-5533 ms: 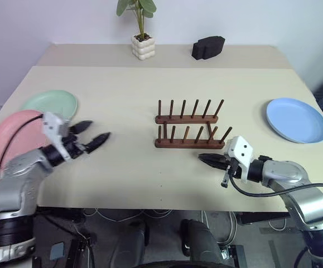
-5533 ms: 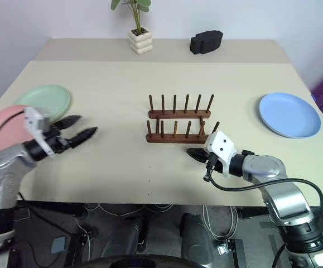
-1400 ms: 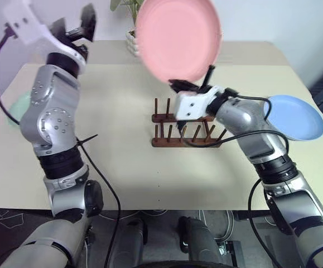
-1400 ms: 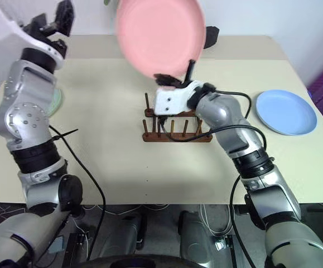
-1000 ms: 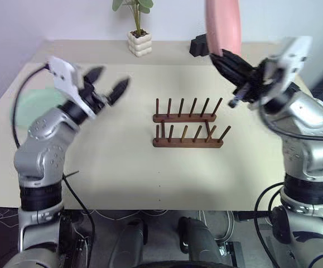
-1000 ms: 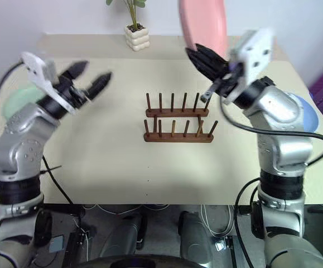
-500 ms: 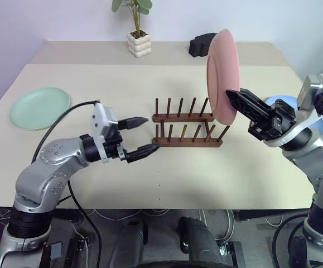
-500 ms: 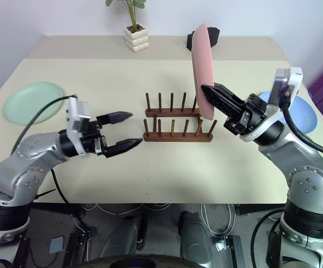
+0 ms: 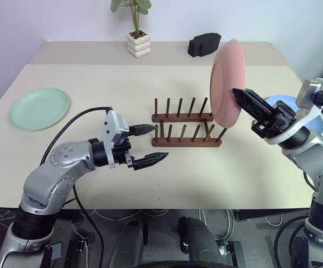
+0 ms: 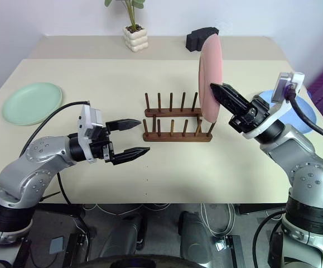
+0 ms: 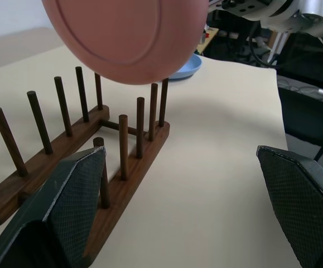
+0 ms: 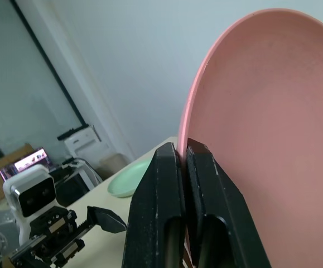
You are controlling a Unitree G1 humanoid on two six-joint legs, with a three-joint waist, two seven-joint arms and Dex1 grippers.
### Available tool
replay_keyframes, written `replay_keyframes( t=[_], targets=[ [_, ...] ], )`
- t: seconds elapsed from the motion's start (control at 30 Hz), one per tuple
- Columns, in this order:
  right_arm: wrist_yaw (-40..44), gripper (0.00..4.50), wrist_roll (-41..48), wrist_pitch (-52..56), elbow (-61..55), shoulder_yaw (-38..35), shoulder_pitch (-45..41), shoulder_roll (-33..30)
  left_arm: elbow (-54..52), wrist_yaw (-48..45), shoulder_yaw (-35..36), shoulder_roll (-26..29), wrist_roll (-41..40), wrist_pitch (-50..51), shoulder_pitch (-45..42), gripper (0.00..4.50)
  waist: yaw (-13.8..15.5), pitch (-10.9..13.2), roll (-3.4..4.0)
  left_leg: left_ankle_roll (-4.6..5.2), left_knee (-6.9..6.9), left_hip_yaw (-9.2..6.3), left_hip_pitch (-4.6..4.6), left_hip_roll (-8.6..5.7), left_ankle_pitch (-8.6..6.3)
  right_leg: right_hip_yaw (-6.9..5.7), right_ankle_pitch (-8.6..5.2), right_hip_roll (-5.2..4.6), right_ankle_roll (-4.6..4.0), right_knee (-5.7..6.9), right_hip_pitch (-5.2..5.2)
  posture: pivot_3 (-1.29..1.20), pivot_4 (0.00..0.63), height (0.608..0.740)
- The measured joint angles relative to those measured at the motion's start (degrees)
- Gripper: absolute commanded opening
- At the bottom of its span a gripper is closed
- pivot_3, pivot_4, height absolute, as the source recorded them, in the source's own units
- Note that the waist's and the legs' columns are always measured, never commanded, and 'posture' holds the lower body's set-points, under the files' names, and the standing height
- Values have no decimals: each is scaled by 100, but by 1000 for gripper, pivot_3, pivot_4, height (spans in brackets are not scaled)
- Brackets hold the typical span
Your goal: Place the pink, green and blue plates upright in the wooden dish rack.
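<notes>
Three round matte plates show: the salmon pink plate is held on edge above the right end of the dark wooden peg rack, pinched at its rim by the clamped right gripper. The mint green plate lies flat at the table's left. The light blue plate is mostly hidden behind the right arm. The left gripper hovers spread wide, empty, beside the rack's left end. The beige table also carries one potted plant and one black block before a pale wall.

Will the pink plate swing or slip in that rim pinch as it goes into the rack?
Probably stiff: the pink plate stands on edge unbent. The right gripper pinches only its rim, so it may pivot. Matte finish likely helps grip.
</notes>
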Motion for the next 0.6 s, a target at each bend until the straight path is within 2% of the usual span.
replay_keyframes(
  t=[0.3, 0.43, 0.6],
  targets=[
    [45, 0, 202, 16, 333, 0, 0, 0, -72, 16, -48, -42, -4, 3, 41, 4451, 0, 0, 0, 0, 0, 1, 0, 0, 0, 0, 1, 0, 1, 0, 0, 0, 150, 739],
    [56, 1357, 242, 16, 382, 0, 0, 0, -72, 22, -98, -57, 2, 2, 41, 4500, -1, 0, 0, 0, 0, 1, 0, 0, 0, 0, 1, 0, 1, 0, 0, 0, 150, 739],
    [38, 3988, 177, -19, 449, 0, -1, 0, -71, 32, -145, -106, 20, -1, 40, 4500, 0, 0, 0, 0, 0, 1, 0, 0, 0, 0, 1, 0, 1, 0, 0, 0, 150, 739]
  ],
)
